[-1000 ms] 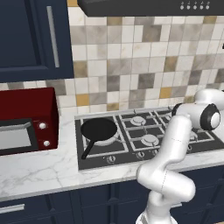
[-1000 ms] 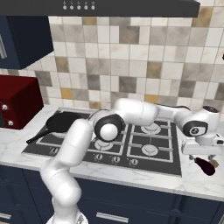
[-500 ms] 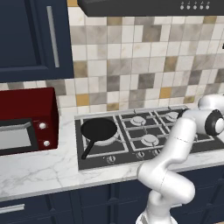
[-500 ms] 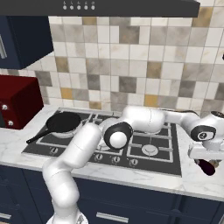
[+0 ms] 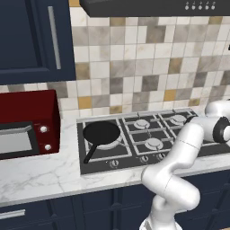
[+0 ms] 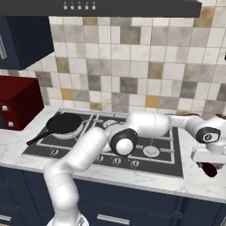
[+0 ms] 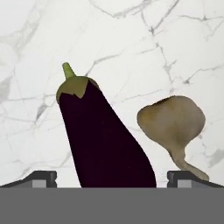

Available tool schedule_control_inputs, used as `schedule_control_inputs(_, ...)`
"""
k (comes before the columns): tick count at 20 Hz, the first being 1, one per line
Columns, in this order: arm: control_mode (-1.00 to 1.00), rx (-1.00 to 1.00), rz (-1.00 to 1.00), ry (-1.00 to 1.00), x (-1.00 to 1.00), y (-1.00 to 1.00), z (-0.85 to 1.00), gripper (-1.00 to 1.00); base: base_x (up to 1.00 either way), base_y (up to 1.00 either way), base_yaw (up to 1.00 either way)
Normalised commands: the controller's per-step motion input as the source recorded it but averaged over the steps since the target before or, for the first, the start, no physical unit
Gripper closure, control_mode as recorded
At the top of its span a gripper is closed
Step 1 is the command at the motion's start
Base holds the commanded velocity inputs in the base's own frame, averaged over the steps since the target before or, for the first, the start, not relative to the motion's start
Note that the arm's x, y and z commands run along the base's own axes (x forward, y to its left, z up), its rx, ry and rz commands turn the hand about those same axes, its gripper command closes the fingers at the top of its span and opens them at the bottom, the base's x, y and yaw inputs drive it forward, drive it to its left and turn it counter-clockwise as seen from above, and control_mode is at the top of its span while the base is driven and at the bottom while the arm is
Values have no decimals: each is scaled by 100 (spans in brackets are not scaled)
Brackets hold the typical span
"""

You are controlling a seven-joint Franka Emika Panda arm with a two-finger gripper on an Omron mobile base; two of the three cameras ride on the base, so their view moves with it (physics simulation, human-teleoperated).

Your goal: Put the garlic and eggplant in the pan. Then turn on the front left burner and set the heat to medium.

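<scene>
- The gripper stands wide apart and grasps nothing; its two dark fingertips rise at 7 and 5 o'clock in the hand view.
- The eggplant lies on the white marble counter between those tips, its green stem at 11 o'clock and its dark purple body running down toward 6 o'clock.
- The garlic, a tan bulb with a thin tail, lies just beside the eggplant at its 3 o'clock, apart from it; the tail points toward 5 o'clock.
- In the right base view the gripper hangs low over the counter at 3 o'clock of the stove, and the eggplant shows as a dark lump right under it.
- The pan sits on the front left burner at the stove's 9 o'clock side, well apart from the eggplant, handle pointing toward 8 o'clock.
- In the left base view the pan shows a matte dark inside, with the burner's pale ring peeking out at its 5 o'clock.
- A red microwave stands on the counter at 9 o'clock of the stove.
- The arm reaches off to the right edge of the left base view.
</scene>
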Motion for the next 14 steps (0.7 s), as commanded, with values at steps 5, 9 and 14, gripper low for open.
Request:
schedule_control_inputs(5,-100,3,0,3,0,0,-29,-100,0,0,0)
schedule_control_inputs(9,-100,1,0,4,0,0,-3,-100,0,0,0)
schedule_control_inputs(14,-100,6,0,7,0,0,-21,-100,0,0,0)
